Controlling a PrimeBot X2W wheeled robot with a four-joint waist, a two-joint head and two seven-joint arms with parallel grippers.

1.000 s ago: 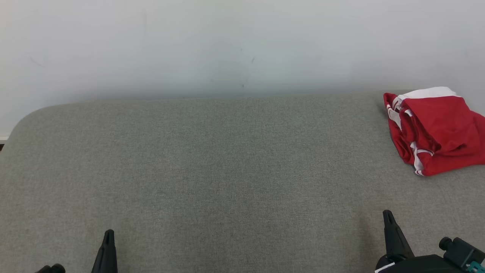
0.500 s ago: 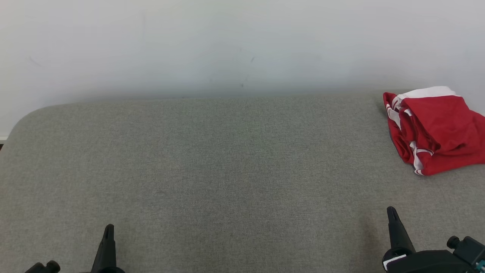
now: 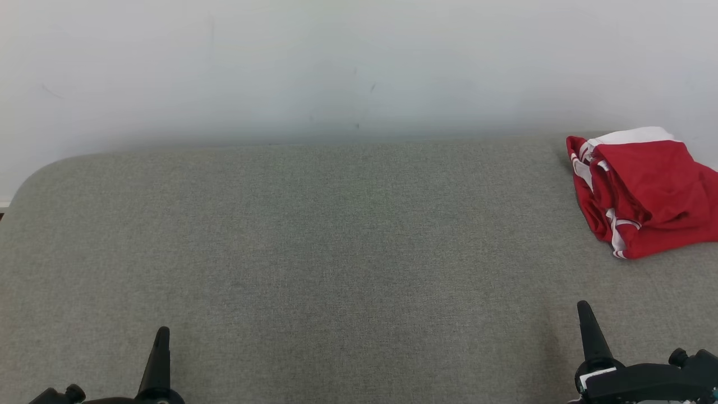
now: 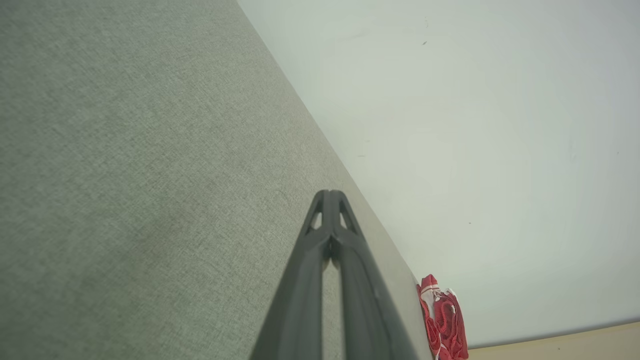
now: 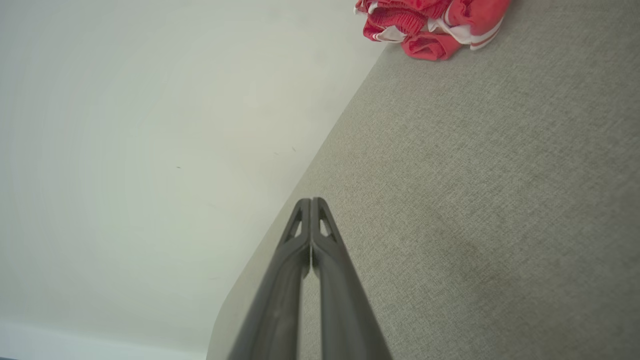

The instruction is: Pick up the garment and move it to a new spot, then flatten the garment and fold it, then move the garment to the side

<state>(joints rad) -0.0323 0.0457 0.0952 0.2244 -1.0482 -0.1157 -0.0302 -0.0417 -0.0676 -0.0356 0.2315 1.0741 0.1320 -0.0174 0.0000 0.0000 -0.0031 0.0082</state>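
A red garment with white trim (image 3: 645, 193) lies bunched at the far right of the grey fabric surface (image 3: 336, 252), against the wall. It also appears small in the left wrist view as the garment (image 4: 444, 320) and at the top of the right wrist view as the garment (image 5: 430, 22). My left gripper (image 3: 161, 336) rises at the lower left, shut and holding nothing, its tips together (image 4: 329, 196). My right gripper (image 3: 584, 310) rises at the lower right, shut and holding nothing (image 5: 311, 202), some way in front of the garment.
A pale wall (image 3: 336, 67) runs along the far edge of the grey surface. The surface's left corner (image 3: 33, 174) is rounded. A strip of tan floor (image 4: 575, 345) shows past the garment in the left wrist view.
Both grippers' fingertips have risen slightly in the head view, and the right one has drifted a little to the right. The garment has not moved.
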